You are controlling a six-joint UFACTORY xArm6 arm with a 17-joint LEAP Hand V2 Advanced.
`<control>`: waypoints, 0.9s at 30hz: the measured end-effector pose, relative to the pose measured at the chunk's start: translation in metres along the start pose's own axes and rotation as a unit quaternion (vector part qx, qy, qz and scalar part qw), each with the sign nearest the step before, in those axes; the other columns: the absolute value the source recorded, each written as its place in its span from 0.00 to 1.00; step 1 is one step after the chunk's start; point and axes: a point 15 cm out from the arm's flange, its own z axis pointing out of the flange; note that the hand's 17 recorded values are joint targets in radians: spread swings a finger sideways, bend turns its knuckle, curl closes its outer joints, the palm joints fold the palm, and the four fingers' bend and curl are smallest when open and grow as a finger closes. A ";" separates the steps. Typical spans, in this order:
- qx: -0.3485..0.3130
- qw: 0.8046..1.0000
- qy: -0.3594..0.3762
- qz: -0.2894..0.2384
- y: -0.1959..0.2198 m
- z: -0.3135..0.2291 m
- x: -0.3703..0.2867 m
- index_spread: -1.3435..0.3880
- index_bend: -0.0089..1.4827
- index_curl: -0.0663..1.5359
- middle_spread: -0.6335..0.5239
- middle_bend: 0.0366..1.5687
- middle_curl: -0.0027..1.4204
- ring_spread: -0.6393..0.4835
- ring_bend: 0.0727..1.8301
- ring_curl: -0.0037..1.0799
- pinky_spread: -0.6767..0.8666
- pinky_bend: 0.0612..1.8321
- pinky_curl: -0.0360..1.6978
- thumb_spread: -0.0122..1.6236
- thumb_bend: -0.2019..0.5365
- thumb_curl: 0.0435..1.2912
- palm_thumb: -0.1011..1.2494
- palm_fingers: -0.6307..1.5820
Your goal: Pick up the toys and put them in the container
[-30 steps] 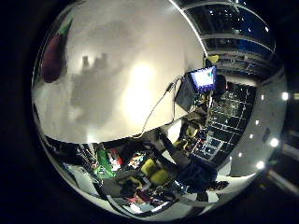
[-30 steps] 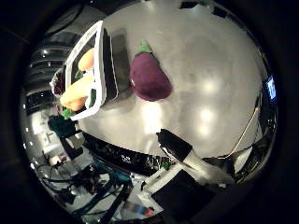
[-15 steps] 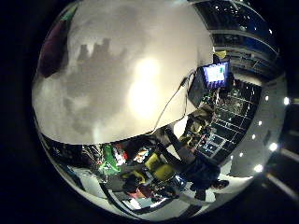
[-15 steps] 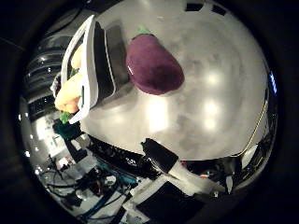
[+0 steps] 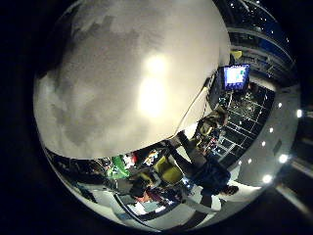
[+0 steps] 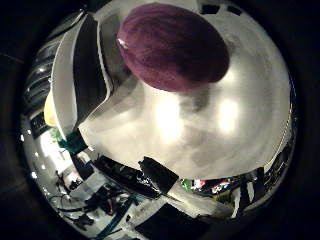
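Thumb side palm view shows the purple eggplant toy [image 6: 172,47] lying on the white table [image 6: 210,130] just beside the white container [image 6: 67,85], close under the palm. It looks light, fuzzy, rounded; grasp across its fat middle. The hand's finger spread cannot be told.

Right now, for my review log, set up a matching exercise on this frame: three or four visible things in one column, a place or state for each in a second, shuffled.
Things:
1. purple eggplant toy
2. white rectangular container
3. yellow toy
4. lit blue screen

Places or states:
A. inside the container
B. beyond the table's edge
C. on the white table, close to the palm
D. beside the eggplant

Pairs: 1-C, 2-D, 3-A, 4-B
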 end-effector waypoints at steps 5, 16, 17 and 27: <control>0.018 1.000 0.000 0.000 -0.012 0.003 -0.012 0.68 0.19 0.28 0.67 0.10 0.22 0.78 0.10 0.20 0.73 0.17 0.16 0.61 0.25 0.20 0.38 0.44; 0.169 0.986 -0.014 0.001 -0.063 -0.030 -0.023 0.52 0.32 0.39 0.29 0.47 0.42 0.28 0.49 0.43 0.20 0.44 0.24 0.61 0.34 0.27 0.78 0.87; 0.181 0.983 -0.015 0.002 -0.062 -0.033 -0.022 0.52 0.35 0.41 0.29 0.50 0.44 0.28 0.51 0.45 0.18 0.48 0.26 0.61 0.32 0.27 0.80 0.85; 0.237 0.971 0.003 0.026 -0.044 -0.107 0.029 0.54 0.43 0.52 0.31 0.59 0.53 0.31 0.61 0.53 0.18 0.59 0.35 0.60 0.25 0.30 0.86 0.78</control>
